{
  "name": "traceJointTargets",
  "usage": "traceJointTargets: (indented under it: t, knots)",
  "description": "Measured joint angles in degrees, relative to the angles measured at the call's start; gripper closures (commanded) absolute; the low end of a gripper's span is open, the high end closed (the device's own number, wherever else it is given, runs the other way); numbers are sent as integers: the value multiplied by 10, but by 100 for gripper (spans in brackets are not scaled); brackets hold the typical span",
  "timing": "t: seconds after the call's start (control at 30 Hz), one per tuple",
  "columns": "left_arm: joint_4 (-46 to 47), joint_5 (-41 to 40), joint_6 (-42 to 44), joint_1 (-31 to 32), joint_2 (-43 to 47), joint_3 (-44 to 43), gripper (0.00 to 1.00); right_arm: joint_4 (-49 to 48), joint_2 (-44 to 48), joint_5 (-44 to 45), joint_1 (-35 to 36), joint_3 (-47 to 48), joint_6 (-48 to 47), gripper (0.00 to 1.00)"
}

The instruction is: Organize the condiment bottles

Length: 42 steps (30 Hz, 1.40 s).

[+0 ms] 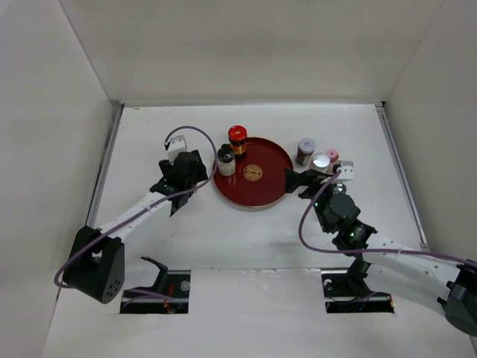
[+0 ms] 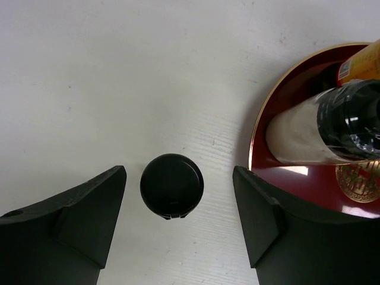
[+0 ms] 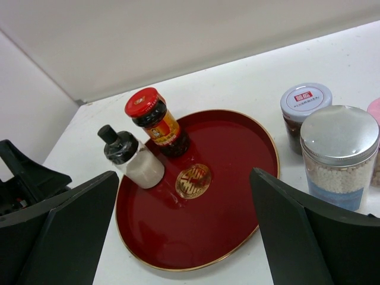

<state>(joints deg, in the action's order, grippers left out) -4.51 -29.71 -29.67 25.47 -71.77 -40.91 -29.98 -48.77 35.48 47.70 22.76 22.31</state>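
Jaws of the left gripper (image 2: 179, 171) stand apart astride the black-capped bottle (image 2: 171, 186), probably bound for the tray (image 2: 256, 139); right gripper (image 3: 184, 174) gapes empty.

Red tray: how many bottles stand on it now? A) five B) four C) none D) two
D: only the red-lidded jar and the black-capped white bottle stand on the red tray; the grey-lidded jar and silver-lidded jar sit on the table beside it.
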Motion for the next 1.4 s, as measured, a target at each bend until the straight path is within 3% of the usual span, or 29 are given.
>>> traceJointTargets:
  t: [0.1, 0.4, 0.57, 0.8, 1.07, 1.17, 1.27, 1.33, 1.4]
  knots:
    - [2, 2, -4, -1, -14, 0, 38, 0, 0, 0, 0, 0, 0, 1]
    - [12, 5, -9, -3, -21, 5, 66, 0, 1, 0, 0, 0, 0, 1]
    - [-5, 4, -6, 9, -3, 2, 69, 0, 0, 0, 0, 0, 0, 1]
    - [-23, -4, 6, 94, 28, -72, 69, 0, 0, 0, 0, 0, 0, 0]
    - [21, -1, 8, 141, -53, -110, 69, 0, 4, 0, 0, 0, 0, 1]
    - [29, 5, 8, 147, -88, -110, 68, 0, 9, 0, 0, 0, -1, 15]
    - [43, 10, 9, 150, -109, -110, 67, 1, 9, -1, 0, 0, -2, 48]
    - [56, 12, 10, 151, -116, -109, 65, 1, 7, -5, 0, 0, -2, 58]
    - [69, 13, 11, 151, -121, -107, 63, 6, 6, -9, 0, 1, -1, 61]
